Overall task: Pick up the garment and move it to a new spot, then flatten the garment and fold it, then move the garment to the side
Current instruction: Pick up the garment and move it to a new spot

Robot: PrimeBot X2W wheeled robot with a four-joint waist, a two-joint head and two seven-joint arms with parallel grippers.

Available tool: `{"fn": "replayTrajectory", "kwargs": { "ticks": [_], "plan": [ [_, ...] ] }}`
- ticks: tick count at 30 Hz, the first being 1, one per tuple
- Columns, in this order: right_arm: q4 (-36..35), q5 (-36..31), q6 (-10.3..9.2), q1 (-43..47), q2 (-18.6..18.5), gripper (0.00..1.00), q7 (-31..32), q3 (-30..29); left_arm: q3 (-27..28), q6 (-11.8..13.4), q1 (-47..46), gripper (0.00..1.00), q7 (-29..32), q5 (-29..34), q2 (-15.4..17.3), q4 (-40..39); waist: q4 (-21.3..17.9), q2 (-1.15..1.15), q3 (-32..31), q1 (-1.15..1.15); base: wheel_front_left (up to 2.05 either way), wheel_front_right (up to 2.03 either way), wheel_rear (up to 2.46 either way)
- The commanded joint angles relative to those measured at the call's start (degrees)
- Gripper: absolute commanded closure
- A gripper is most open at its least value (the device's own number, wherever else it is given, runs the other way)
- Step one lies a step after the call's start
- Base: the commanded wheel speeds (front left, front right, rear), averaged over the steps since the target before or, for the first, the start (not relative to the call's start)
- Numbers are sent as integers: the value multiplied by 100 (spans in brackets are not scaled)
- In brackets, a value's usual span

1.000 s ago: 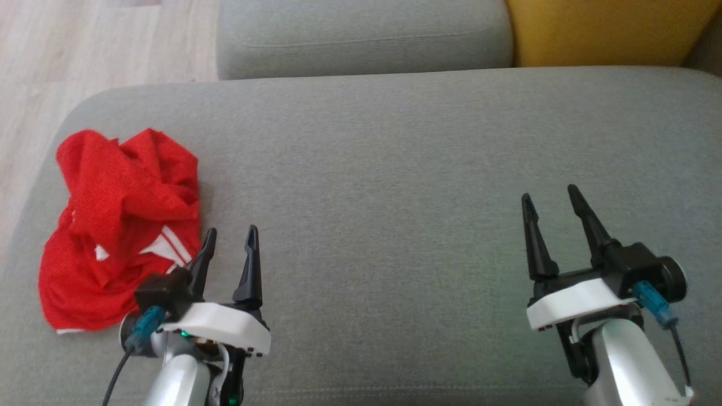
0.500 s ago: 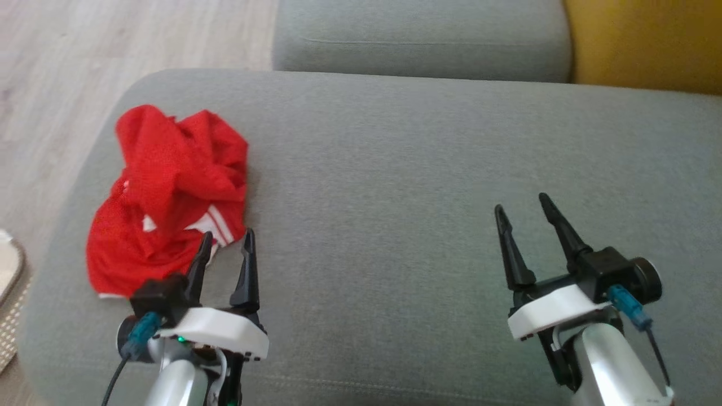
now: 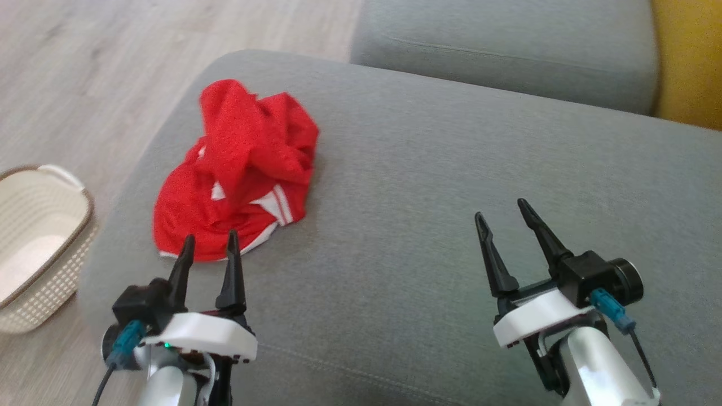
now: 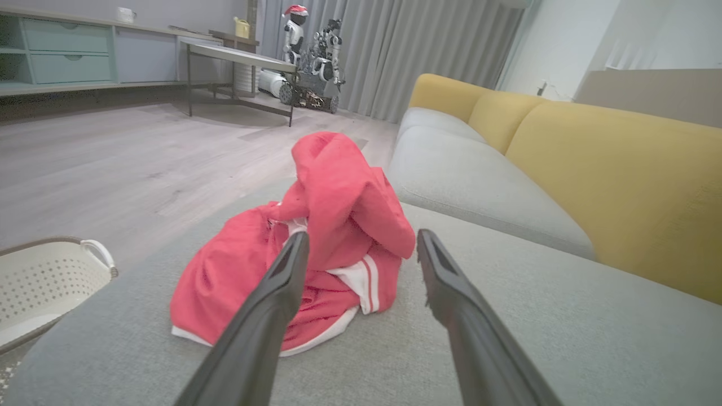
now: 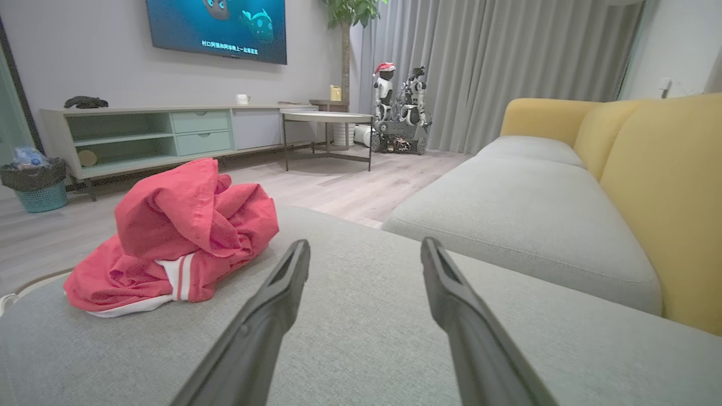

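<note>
The garment (image 3: 237,169) is a crumpled red piece with white stripes and trim, heaped near the left end of the grey sofa seat (image 3: 451,186). My left gripper (image 3: 208,245) hovers just short of its near edge, open, nothing between the fingers. In the left wrist view the garment (image 4: 333,225) lies straight ahead between and beyond the two fingertips of the left gripper (image 4: 361,245). My right gripper (image 3: 499,214) is open over bare cushion well to the right. From the right wrist the garment (image 5: 175,237) sits off to the left of the open right gripper (image 5: 364,248).
A white perforated basket (image 3: 34,237) stands on the wooden floor left of the seat. A second grey cushion (image 3: 502,62) and a yellow backrest (image 3: 685,67) lie beyond. Across the room are a low table (image 5: 327,118) and a TV cabinet (image 5: 169,129).
The head camera has turned left, so the garment now sits further right in its view and the basket has come into sight. Both grippers stay open.
</note>
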Motion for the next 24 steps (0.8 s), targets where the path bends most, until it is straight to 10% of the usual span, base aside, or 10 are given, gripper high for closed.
{"fn": "replayTrajectory", "kwargs": {
  "ticks": [1,24],
  "plan": [
    [-170,40,43,-151,-26,0,7,141,210,39,-128,0,-71,45,16,-217,194,0,-5,0,0,0,0],
    [-188,65,43,-170,-26,0,40,154,634,78,-29,0,-71,76,16,-449,475,0,146,0,0,0,0]
  ]
}}
